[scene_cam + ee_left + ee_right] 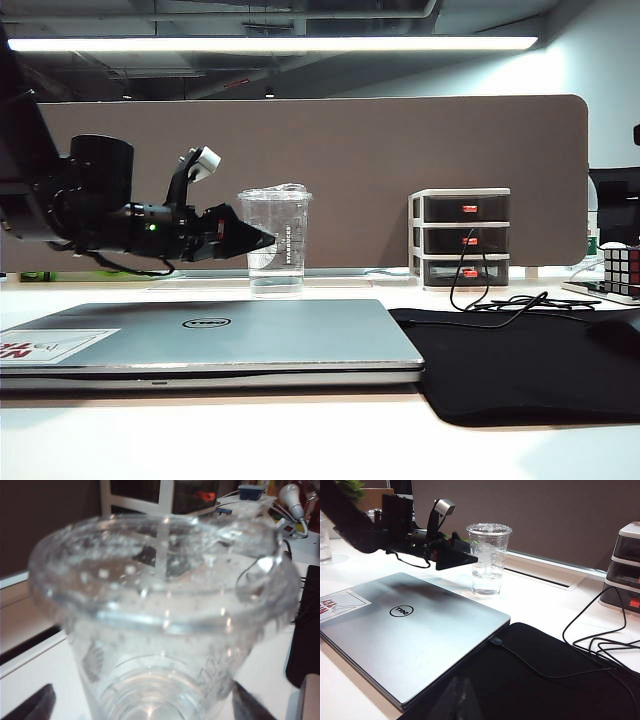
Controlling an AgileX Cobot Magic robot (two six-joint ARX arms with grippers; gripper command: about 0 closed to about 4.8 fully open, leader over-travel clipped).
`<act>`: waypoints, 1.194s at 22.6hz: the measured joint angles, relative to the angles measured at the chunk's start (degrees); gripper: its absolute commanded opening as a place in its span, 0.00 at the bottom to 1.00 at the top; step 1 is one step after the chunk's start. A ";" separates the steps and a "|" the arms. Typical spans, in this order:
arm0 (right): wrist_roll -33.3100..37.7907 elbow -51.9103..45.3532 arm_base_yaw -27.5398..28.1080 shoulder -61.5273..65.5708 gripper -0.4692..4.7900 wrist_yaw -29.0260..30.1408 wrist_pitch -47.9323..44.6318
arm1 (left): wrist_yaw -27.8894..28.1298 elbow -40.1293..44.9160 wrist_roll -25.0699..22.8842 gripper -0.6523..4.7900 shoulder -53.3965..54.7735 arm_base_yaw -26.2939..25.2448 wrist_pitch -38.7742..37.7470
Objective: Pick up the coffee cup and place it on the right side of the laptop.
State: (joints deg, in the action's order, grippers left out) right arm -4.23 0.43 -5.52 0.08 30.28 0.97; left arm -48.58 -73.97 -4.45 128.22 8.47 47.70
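The coffee cup [276, 215], clear plastic with a domed lid, stands upright on the white table behind the laptop [220, 335]. My left gripper [262, 238] reaches in level from the left and is open. In the left wrist view the coffee cup [160, 605] fills the frame, with one dark fingertip [37, 705] on each side of its lower body and a gap showing only at the left one. The right wrist view shows the left gripper [470, 557] at the coffee cup [489, 555], beyond the closed silver laptop [410, 630]. My right gripper [462, 702] hovers over the mat, fingers pressed together.
A black cloth mat [520, 365] lies right of the laptop with a black cable [500, 300] across it. A small drawer unit [462, 238] stands at the back right against the brown partition. A Rubik's cube [622, 268] sits at the far right.
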 measured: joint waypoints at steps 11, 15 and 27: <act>-0.11 -0.02 0.00 0.00 0.09 0.00 0.02 | -3.78 -1.77 -3.50 1.00 0.52 0.04 -3.87; -0.11 -0.02 0.00 0.00 0.09 0.00 0.00 | -3.69 -1.77 -3.50 1.00 0.52 0.48 -3.61; -0.17 -0.02 0.00 0.00 0.09 0.00 -0.02 | -3.85 -13.94 -6.27 1.00 2.34 0.81 -13.22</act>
State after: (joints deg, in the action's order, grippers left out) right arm -4.40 0.40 -5.52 0.08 30.28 0.95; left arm -52.42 -87.92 -10.72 130.56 9.28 34.48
